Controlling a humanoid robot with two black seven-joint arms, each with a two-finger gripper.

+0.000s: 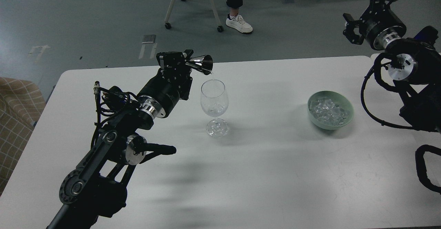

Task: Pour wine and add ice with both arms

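Gleaming conical steel jigger (199, 62) over rounded glass (214, 98)

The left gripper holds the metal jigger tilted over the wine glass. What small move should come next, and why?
Probably hold the tilt a moment, then turn the jigger upright. The left gripper has the jigger's mouth above the wine glass rim, and liquid seems to drip there. The ice waits in the green bowl.
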